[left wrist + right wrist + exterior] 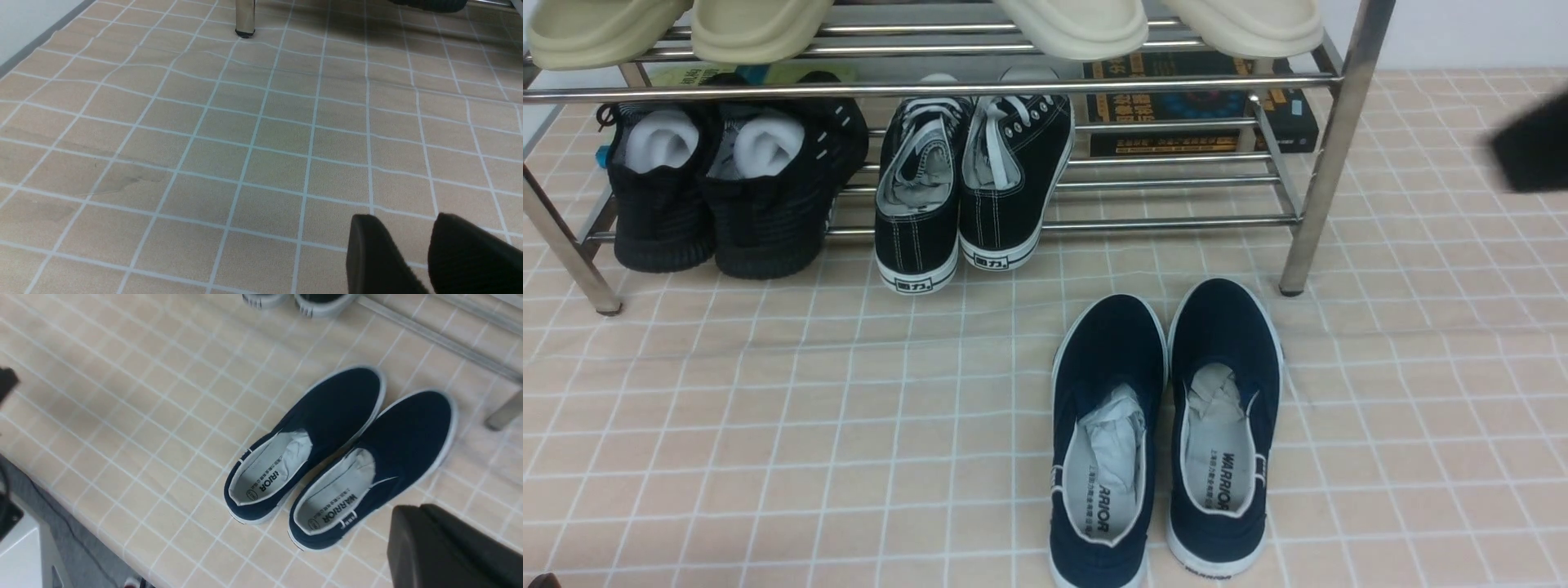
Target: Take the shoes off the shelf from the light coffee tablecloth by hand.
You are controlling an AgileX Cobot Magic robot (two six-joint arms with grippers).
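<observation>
The navy slip-on shoes (1164, 433) stand side by side on the light coffee tablecloth (768, 425), just in front of the chrome shelf (1327, 155) and near its right leg, with their heels toward me. Paper is stuffed inside them. In the right wrist view the shoes (339, 457) lie apart from my right gripper (421, 512), whose black fingers are pressed together and hold nothing. That gripper shows as a dark blur at the front view's right edge (1531, 143). My left gripper (406, 226) hovers over bare cloth with a gap between its fingers and is empty.
On the shelf's lower tier are all-black knit sneakers (727, 188) at the left, black lace-up sneakers (972, 188) in the middle and a dark box (1201, 114) behind. Cream slippers (1078, 24) sit on the upper tier. A shelf leg (245, 18) stands ahead of the left gripper. The table's near edge (81, 535) drops to the floor.
</observation>
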